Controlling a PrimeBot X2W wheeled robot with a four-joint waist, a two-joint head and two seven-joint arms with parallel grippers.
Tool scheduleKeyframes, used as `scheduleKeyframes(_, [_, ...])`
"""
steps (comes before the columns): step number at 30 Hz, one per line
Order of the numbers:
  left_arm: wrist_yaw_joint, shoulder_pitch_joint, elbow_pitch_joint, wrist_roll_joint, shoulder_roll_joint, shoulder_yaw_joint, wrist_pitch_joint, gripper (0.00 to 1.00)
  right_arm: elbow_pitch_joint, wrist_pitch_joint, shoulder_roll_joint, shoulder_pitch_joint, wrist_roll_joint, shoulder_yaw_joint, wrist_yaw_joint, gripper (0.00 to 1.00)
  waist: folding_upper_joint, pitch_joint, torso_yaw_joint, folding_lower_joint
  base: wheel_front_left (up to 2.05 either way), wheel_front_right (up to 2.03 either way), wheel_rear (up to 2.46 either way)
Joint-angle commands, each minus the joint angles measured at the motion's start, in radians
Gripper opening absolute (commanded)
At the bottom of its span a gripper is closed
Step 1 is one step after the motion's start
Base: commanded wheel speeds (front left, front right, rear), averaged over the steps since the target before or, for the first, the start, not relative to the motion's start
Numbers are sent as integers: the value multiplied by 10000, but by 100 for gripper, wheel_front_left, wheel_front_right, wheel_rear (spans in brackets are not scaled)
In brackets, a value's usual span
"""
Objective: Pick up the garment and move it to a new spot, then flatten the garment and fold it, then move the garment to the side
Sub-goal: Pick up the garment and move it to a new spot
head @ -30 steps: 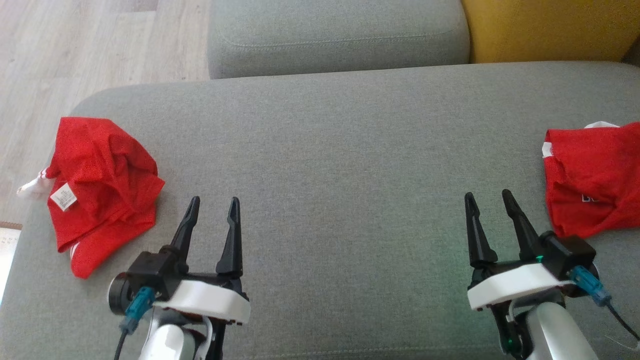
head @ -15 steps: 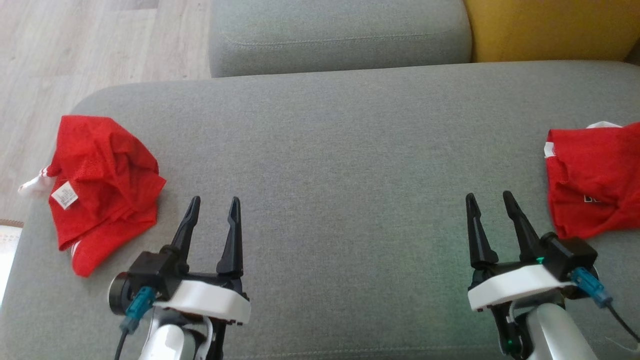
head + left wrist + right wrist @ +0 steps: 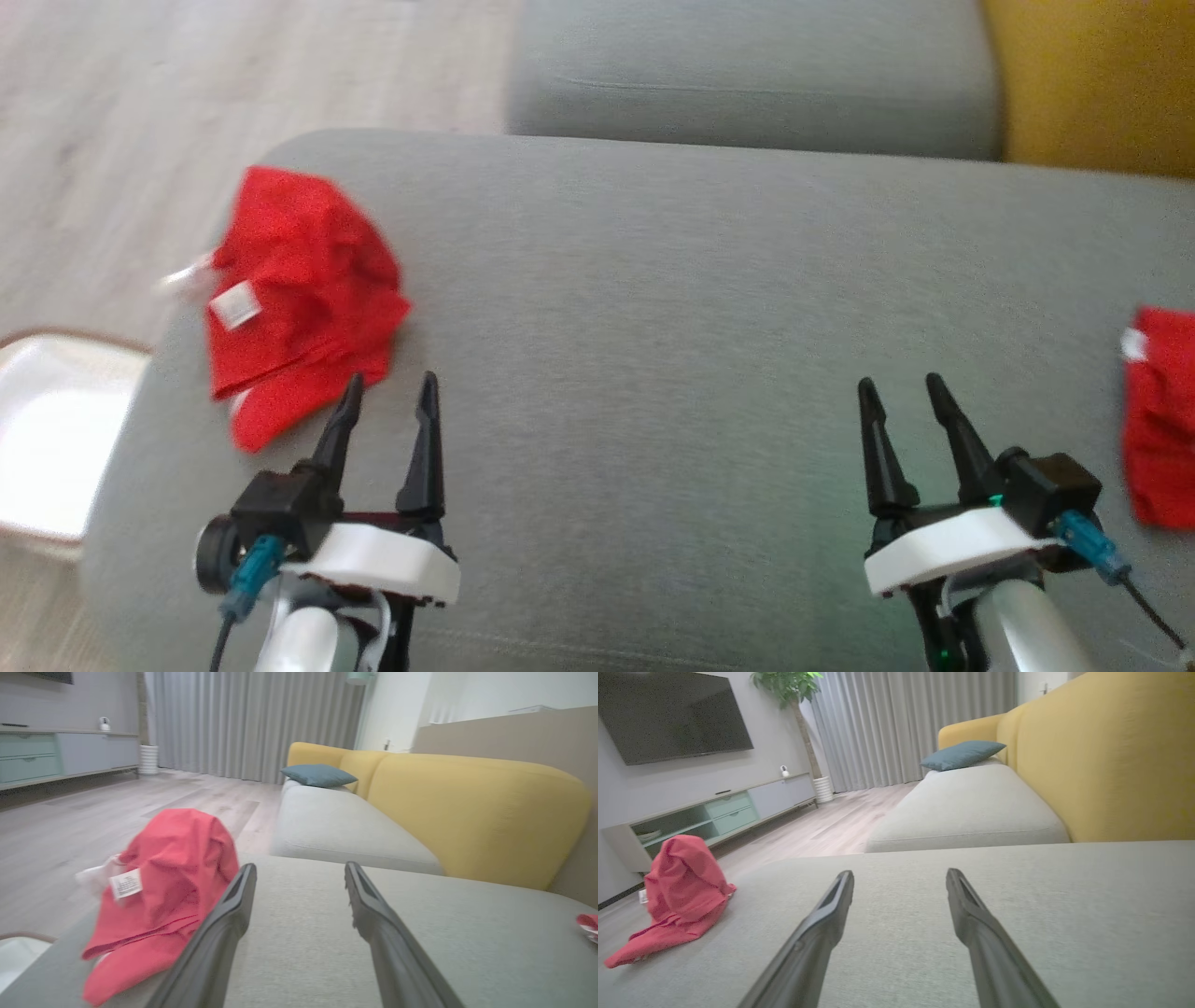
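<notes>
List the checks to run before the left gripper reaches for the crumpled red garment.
1. The left gripper open and empty: ok.
2. The right gripper open and empty: ok.
3. The red garment lying on the grey cushion, near its left edge: ok.
4. Gap between left gripper and the garment's hem: cannot tell.
5. The second red garment apart from right gripper: ok.
6. Head view sharp: not ok, blurred.

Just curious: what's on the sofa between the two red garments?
Head view: bare grey cushion between the left garment and right garment, with both open jaws pointing in from the near edge.
</notes>
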Motion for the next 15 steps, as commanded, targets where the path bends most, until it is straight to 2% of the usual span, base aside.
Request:
scheduleKeyframes(1, [21,-401,-284,96,39,422,-57,100,-279,-94,18,-115,84,289,65,100,0,-123,690,0,0,0,0])
scheduleKeyframes(9, [-41,-190,-180,334,39,961,-57,100,-117,-86,18,22,411,822,65,100,0,-361,2434,0,0,0,0])
scheduleKeyframes(15, [-88,-47,-224,452,39,1455,-57,100,-2,-95,18,-103,717,1393,65,100,0,-284,3346,0,0,0,0])
